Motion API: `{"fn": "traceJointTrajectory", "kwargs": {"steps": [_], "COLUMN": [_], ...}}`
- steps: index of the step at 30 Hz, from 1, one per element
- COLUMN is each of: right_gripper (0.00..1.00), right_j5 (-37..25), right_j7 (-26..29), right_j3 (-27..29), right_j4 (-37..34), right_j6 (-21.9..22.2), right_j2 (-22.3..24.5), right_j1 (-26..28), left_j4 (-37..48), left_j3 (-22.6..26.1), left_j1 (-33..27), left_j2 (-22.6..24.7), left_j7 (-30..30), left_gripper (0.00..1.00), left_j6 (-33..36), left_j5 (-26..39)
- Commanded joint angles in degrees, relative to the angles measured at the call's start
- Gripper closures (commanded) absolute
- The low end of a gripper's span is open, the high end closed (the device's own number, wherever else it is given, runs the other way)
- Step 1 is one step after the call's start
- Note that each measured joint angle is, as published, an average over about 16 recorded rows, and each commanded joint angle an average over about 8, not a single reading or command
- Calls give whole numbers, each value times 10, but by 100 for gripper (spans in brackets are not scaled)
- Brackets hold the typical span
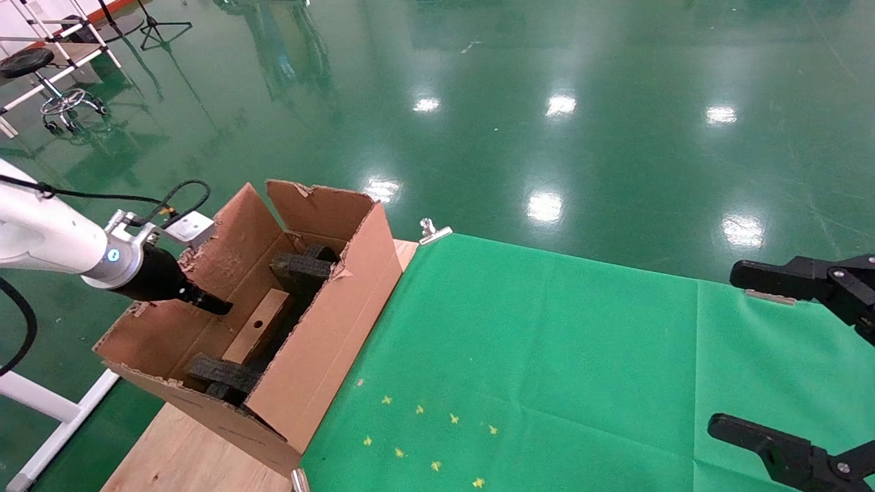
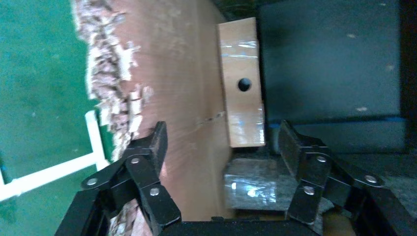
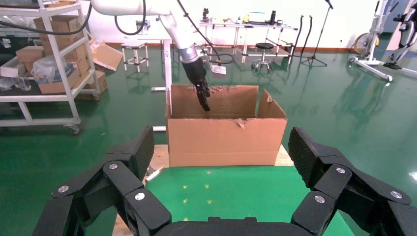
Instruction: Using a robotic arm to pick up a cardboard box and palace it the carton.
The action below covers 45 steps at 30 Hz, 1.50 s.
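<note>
The large torn-rimmed carton (image 1: pixel 328 342) stands on the table's left end, with black foam blocks (image 1: pixel 301 268) inside. The small tape-wrapped cardboard box (image 1: pixel 258 326) lies lengthwise inside it near the left wall, its round hole facing up. It also shows in the left wrist view (image 2: pixel 241 64). The white robotic arm (image 1: pixel 48 239) reaches over the carton's left rim. My left gripper (image 1: pixel 215 305) is open and empty, above and to the left of the box (image 2: pixel 223 130). My right gripper (image 1: pixel 723 348) is open and empty at the table's right side.
A green cloth (image 1: pixel 547 355) covers the table right of the carton, with small yellow marks (image 1: pixel 424 437). Bare wood (image 1: pixel 184 458) shows under the carton. A clip (image 1: pixel 432 232) holds the cloth's far edge. The right wrist view shows the carton (image 3: pixel 226 142), shelves and stands beyond.
</note>
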Motion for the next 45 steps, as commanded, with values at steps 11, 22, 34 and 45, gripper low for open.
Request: {"fn": "traceJointTrajectory", "kwargs": {"steps": [11, 22, 34, 45], "right_gripper": [0, 0, 0, 0], "right_j5": [0, 0, 0, 0], "right_j7": [0, 0, 0, 0], "right_j3": [0, 0, 0, 0], "right_j4": [0, 0, 0, 0], "right_j6": [0, 0, 0, 0], "right_j2": [0, 0, 0, 0], "right_j1": [0, 0, 0, 0], "left_j4": [-79, -86, -170, -285], "left_j3": [-13, -13, -69, -142], "left_j1": [-93, -94, -17, 85], "left_j2": [-16, -17, -34, -57], "left_j7": [26, 26, 51, 85], "left_gripper": [0, 0, 0, 0], "left_j6": [67, 69, 97, 135], "left_j5": [-18, -18, -108, -227]}}
